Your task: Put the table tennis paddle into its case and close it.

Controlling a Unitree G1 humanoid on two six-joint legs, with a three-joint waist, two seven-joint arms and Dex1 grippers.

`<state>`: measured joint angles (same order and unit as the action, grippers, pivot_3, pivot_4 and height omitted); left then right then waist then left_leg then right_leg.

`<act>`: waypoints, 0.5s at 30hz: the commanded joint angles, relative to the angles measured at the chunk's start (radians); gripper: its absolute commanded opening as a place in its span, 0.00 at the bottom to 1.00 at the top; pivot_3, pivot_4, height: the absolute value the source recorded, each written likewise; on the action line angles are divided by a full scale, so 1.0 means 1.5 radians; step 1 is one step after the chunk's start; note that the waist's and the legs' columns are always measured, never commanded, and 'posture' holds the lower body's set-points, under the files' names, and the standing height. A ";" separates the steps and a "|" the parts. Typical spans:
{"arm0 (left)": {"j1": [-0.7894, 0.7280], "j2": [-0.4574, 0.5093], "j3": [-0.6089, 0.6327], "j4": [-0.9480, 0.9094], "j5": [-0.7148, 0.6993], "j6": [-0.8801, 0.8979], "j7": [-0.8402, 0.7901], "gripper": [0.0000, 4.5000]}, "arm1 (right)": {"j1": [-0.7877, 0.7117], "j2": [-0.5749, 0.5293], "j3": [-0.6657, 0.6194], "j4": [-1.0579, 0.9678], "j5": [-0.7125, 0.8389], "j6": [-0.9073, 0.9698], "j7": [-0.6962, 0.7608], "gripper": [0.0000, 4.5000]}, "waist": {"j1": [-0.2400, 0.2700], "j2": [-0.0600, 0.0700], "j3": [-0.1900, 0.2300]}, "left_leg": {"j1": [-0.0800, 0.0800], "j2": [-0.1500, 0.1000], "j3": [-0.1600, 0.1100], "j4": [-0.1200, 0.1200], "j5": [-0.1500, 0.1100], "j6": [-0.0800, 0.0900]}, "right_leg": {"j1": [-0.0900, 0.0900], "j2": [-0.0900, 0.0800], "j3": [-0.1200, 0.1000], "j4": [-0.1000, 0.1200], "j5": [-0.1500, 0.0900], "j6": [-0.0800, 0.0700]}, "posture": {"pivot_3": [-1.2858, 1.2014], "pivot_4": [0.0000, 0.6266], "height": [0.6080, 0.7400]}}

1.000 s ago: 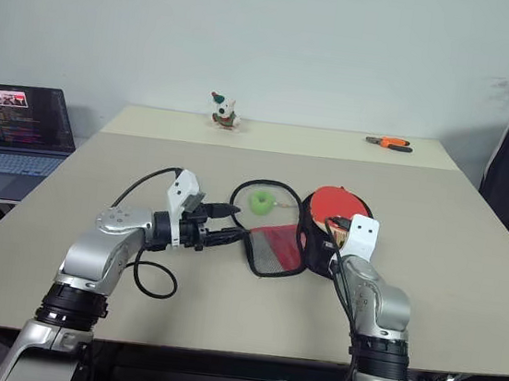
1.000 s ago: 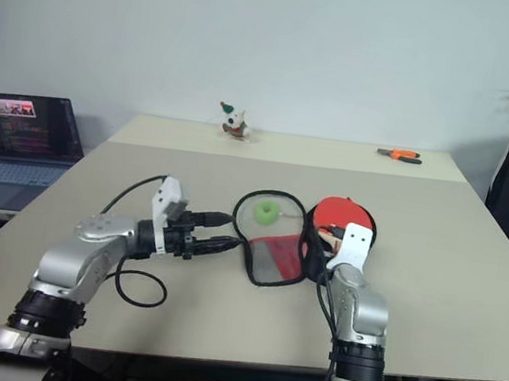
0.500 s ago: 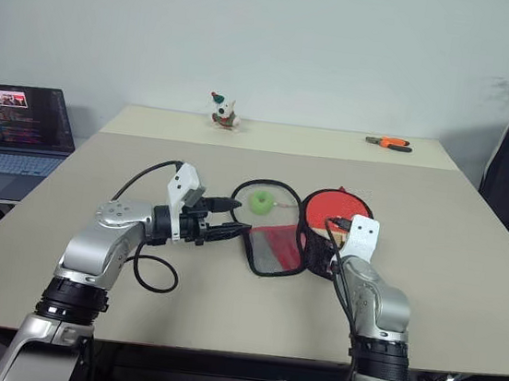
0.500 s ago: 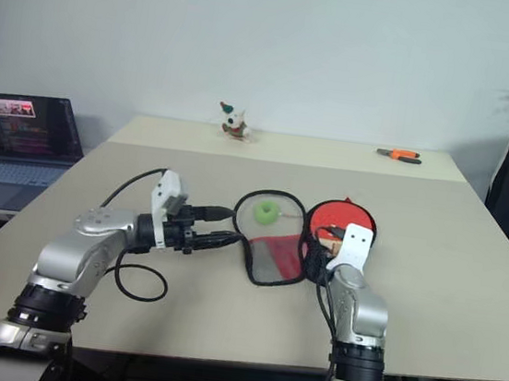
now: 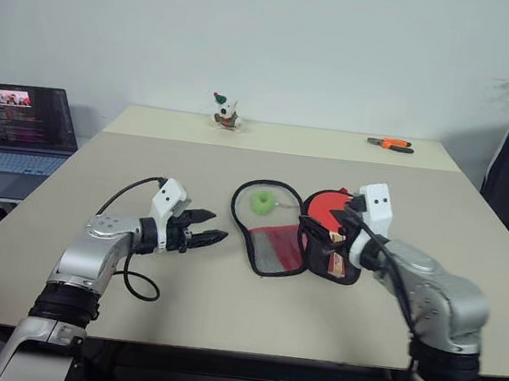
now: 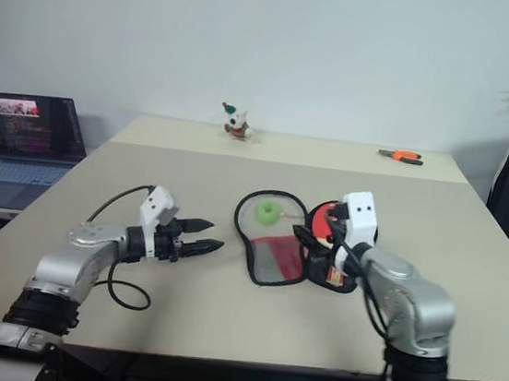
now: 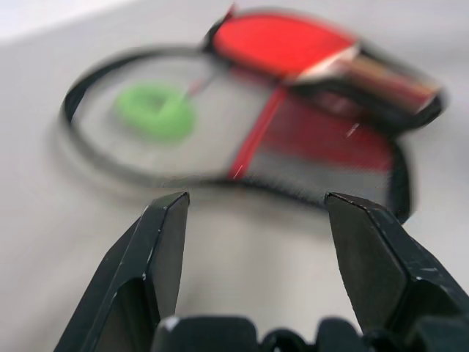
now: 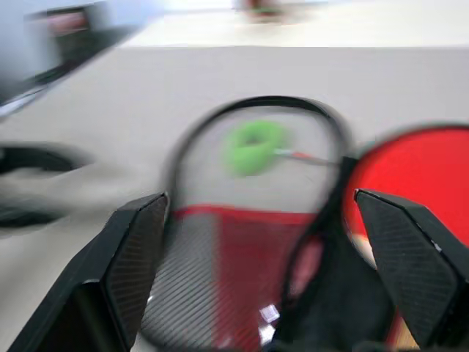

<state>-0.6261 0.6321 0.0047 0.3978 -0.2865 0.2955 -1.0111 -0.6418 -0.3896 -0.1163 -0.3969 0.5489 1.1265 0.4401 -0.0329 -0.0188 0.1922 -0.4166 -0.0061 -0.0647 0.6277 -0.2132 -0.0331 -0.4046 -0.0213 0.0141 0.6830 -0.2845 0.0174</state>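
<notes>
Left eye view: paddle (image 5: 334, 206) fully in the case (image 5: 278, 238), flap lying open.
Both grippers, left gripper (image 5: 210, 227) and right gripper (image 5: 317, 236), are wide open and empty; you'd want to fold the flap over before zipping.

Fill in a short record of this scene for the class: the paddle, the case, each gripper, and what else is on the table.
paddle: table tennis paddle fully inside the case
case: case unzipped, flap spread flat on the table
left gripper: left gripper open, holding nothing, apart from the case
right gripper: right gripper open, above the case
other items: small toy figure, pliers
</notes>
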 commanded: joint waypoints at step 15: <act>-0.225 -0.132 -0.048 0.416 0.158 -0.181 0.086 0.01 | 0.000 -0.174 -0.046 -0.020 0.093 -0.072 0.157 1.00 | 0.001 -0.001 0.000 | -0.001 0.000 0.001 0.001 0.000 0.000 | 0.000 0.000 0.000 0.000 0.000 0.000 | 0.52 0.24 1.00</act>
<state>-0.9350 0.4361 -0.0725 0.9905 -0.0652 0.0559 -0.8959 -0.6446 -0.6290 -0.1734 -0.3938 0.6723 1.0434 0.6618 -0.0309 -0.0202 0.1915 -0.4175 -0.0067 -0.0637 0.6291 -0.2136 -0.0325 -0.4043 -0.0215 0.0139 0.6829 -0.2841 0.0180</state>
